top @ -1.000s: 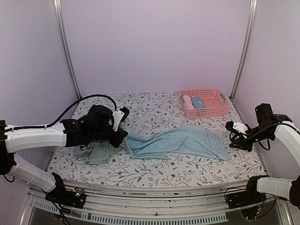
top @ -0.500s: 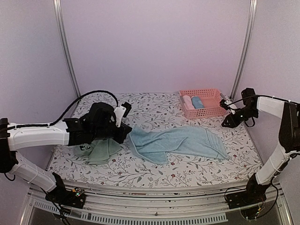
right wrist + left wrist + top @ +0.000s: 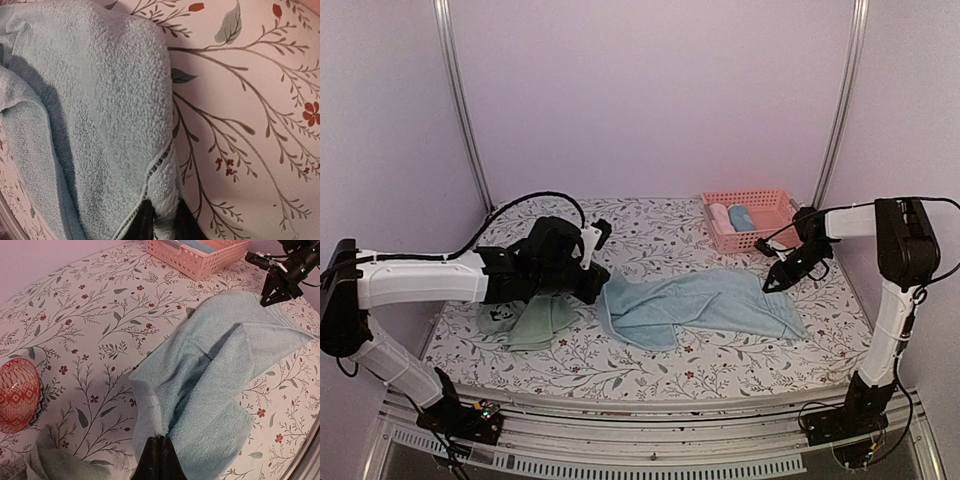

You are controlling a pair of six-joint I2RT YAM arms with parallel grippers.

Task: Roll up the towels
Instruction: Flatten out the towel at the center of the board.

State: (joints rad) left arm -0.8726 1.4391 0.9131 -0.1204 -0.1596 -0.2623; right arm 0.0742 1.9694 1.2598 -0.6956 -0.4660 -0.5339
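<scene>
The towel (image 3: 100,100) is nubbly terry cloth, the basket (image 3: 761,239) plastic.

White arm links (image 3: 415,285), black joints (image 3: 898,228), black left end effector (image 3: 159,457), looping black cable (image 3: 535,197)

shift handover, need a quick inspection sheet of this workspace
surface: flowered tablecloth
job's things: blue towel spread in the middle, unrolled; green towel crumpled under left arm; two rolled towels in pink basket
clutter: red patterned round thing, left wrist view, unidentified
grippers: left gripper shut on blue towel's left edge; right gripper closing at its far right corner
cables: black cable looping over left arm
surroundings: lilac walls, metal posts
</scene>
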